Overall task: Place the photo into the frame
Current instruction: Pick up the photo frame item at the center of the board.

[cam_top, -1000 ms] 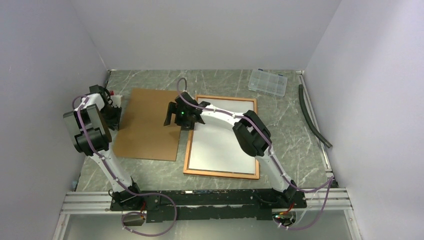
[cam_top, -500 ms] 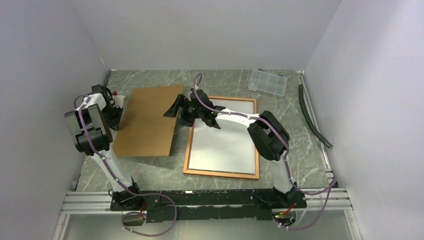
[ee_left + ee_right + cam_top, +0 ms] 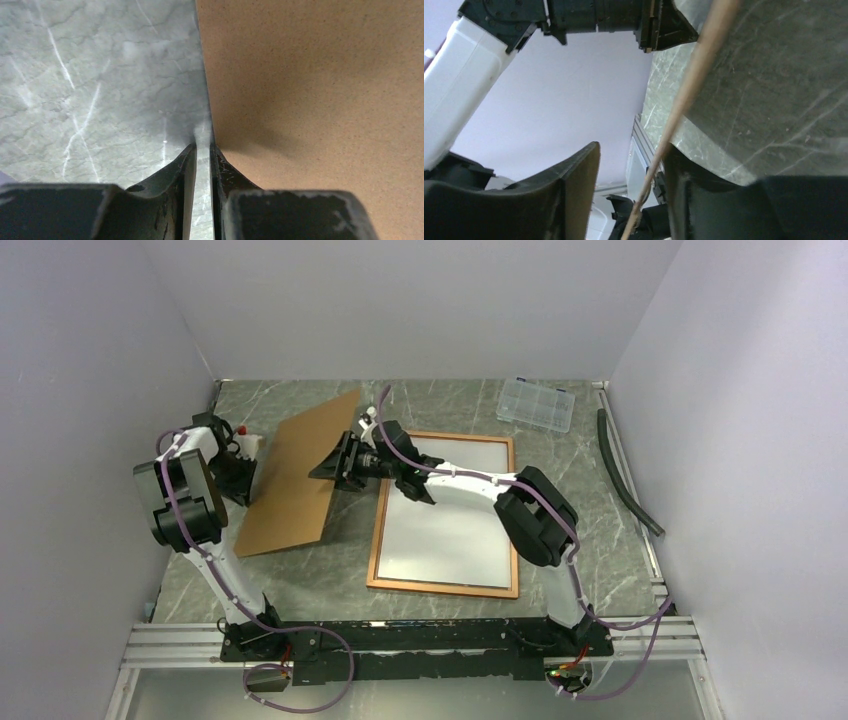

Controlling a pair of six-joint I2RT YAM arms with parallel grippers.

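The brown backing board (image 3: 295, 475) stood tilted between the two arms, its right long edge raised off the surface (image 3: 590, 500) and its left long edge low. The left gripper (image 3: 245, 475) met the left edge about midway, jaws narrow and just beside it. The right gripper (image 3: 335, 465) straddled the raised right edge, jaws partly wide: the board ran edge-on along one finger with a clear gap to the other. Just right of the board the frame (image 3: 445, 589) lay flat, and the photo (image 3: 450, 535) lay inside its thin reddish-orange border, plain white side up. A narrow strip of bare surface separated the board's near right corner from the frame's left side; wider open room lay right of the frame.

The surface was grey-green with pale veins, closed in by pale lilac walls (image 3: 420, 300) on three sides. A clear compartment box (image 3: 536, 403) sat at the far right, just behind the frame's back right corner, and a dark hose (image 3: 616, 472) lay along the right wall.

Only the overhead view showed frame, photo, box and hose. The left wrist view showed the board's speckled face and the veined surface beside it, right up to the jaws. The right wrist view alone showed the board edge-on, with the left gripper beside its far end
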